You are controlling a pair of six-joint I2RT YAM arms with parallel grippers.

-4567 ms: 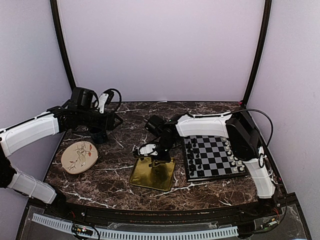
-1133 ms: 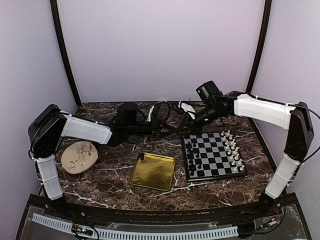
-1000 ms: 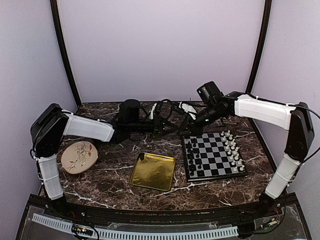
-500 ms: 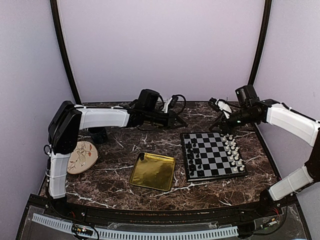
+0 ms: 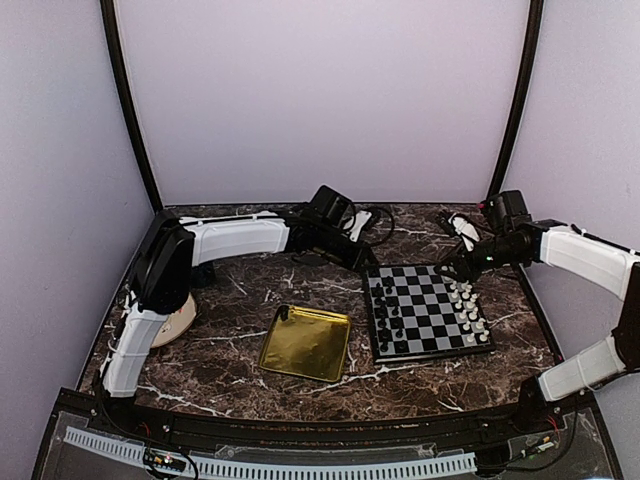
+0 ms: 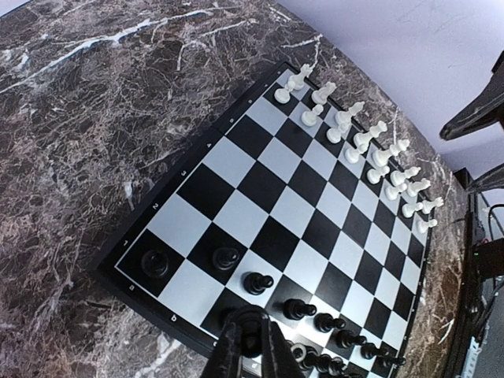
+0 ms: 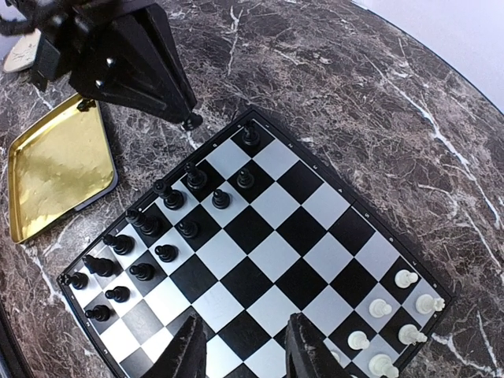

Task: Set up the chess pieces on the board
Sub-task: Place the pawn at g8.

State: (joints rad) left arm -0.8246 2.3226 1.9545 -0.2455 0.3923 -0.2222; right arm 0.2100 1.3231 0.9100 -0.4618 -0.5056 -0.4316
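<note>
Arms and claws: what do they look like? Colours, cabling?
The left arm and right arm have white shell links, black joints and black wrist modules. A black cable loops by the left wrist. The left claw and right claw have slim, tapered black fingers.

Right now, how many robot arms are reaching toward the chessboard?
2. The left arm reaches to the chessboard's far left corner; the right arm is over its far right corner.
</note>
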